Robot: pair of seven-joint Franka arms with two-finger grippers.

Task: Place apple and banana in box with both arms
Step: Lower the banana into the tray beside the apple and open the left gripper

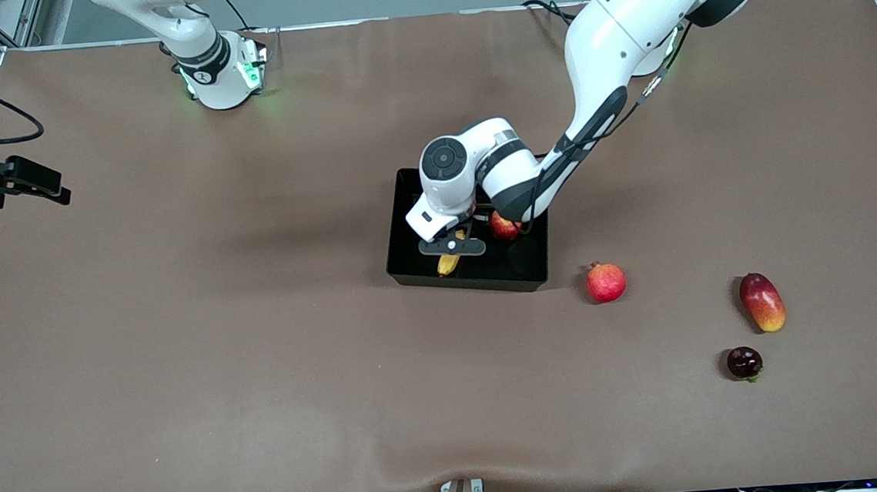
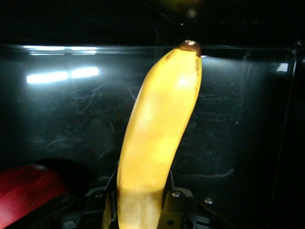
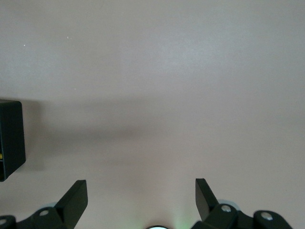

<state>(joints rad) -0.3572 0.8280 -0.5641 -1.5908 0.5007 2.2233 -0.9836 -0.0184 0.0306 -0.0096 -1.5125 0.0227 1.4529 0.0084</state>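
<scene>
- Two fruits already sit inside the box (image 1: 405,237) in the front view: the apple (image 1: 503,227) toward the left arm's end, the banana (image 1: 449,263) near the wall closest to the front camera.
- Front view, left gripper (image 1: 460,245) is down inside the box, closed around the banana; the arm covers most of the fruit, so I can't tell if the banana touches the floor yet.
- Front view, right gripper (image 1: 33,182) hangs over the table (image 1: 182,333) at the right arm's end, well apart from the box; that arm waits.
- Front view, the pomegranate (image 1: 605,282), mango (image 1: 762,301) and a dark round fruit (image 1: 744,362) lie outside the box; I leave them alone.
- Left wrist view: banana (image 2: 157,143) clamped between the fingers (image 2: 174,210) at its lower end, dark tip pointing at the box wall (image 2: 62,76), apple (image 2: 26,191) just beside the gripper.
- My read: the step is releasing the banana. I'd lower until it rests on the floor, spread the fingers slowly, then lift straight up.
- Risk as I judge it: the apple is close, so any sideways drift on retreat could knock it; the tip near the wall could also catch.
- Right wrist view: right gripper (image 3: 141,198) fingers spread wide, nothing between them, bare table below, a corner of the box (image 3: 10,138) at the edge.
- I'd keep the right arm parked until the left is out.
</scene>
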